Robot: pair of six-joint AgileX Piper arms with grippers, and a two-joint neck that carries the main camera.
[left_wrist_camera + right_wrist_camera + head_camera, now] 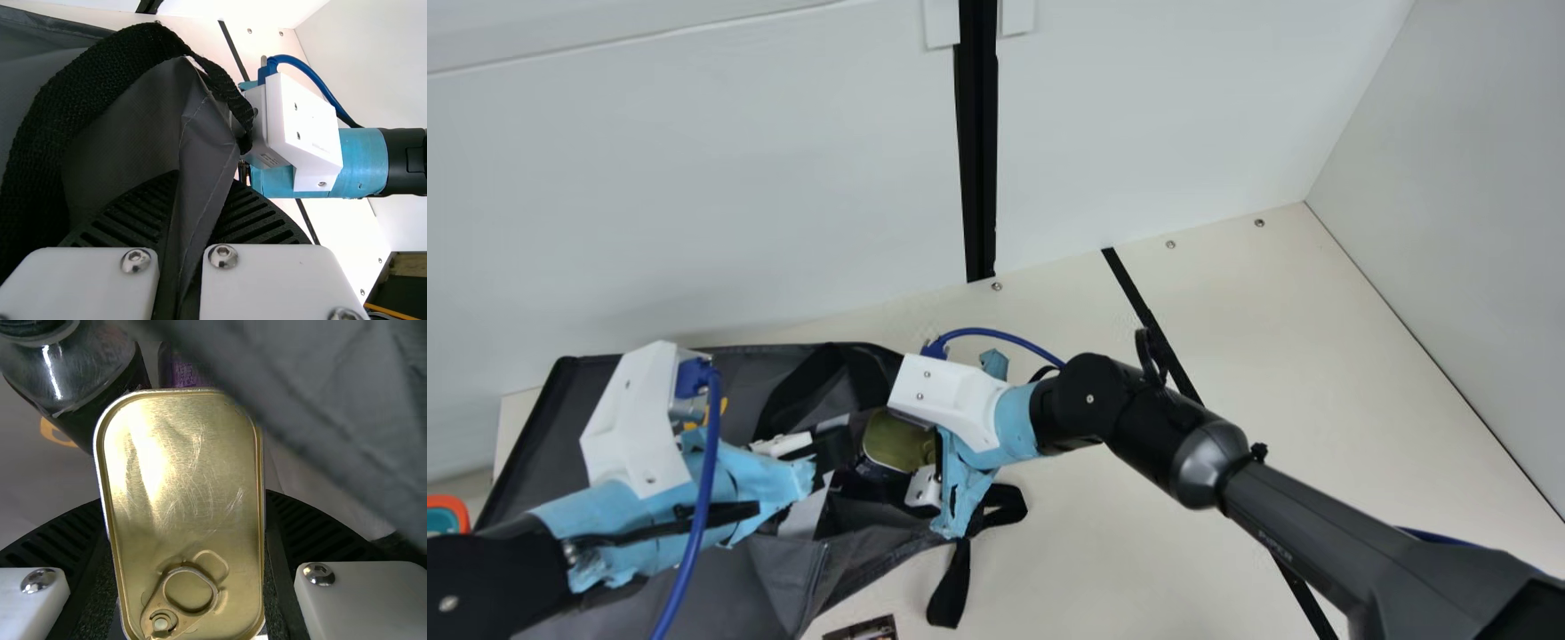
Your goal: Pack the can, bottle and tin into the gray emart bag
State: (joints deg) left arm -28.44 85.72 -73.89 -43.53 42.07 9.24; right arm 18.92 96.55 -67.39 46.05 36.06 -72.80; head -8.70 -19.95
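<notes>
- I judge the job to be in its last stretch: two items look packed, and the third is on its way in.
- The gray emart bag (694,613) lies on the cream table (1120,551), and in my main view both arms reach in over its mouth.
- My left gripper (179,207) is closed down on a fold of the bag's wall, the gray cloth caught between its ribbed fingers. I read that as keeping the mouth open; a black strap (80,87) loops beside it.
- My right gripper (183,527) holds the tin (187,467), its fingers apart by the tin's width, one along each side. The ring-pull lid faces my wrist camera, and the main view puts the tin at the bag's mouth, between the two grippers.
- Beyond the tin, the right wrist view gives me the bottle (67,367) against gray cloth. I take it as already inside.
- Next to the bottle is a bit of a purple thing (187,372), mostly behind the tin. I think it's the can, packed too, but too little of it is visible to be certain.
- What's left, as I judge it: lower the tin beside the others, let go, back the right gripper out clear of the cloth, then free the wall. The slanting gray flap near the tin could snag on the way.
</notes>
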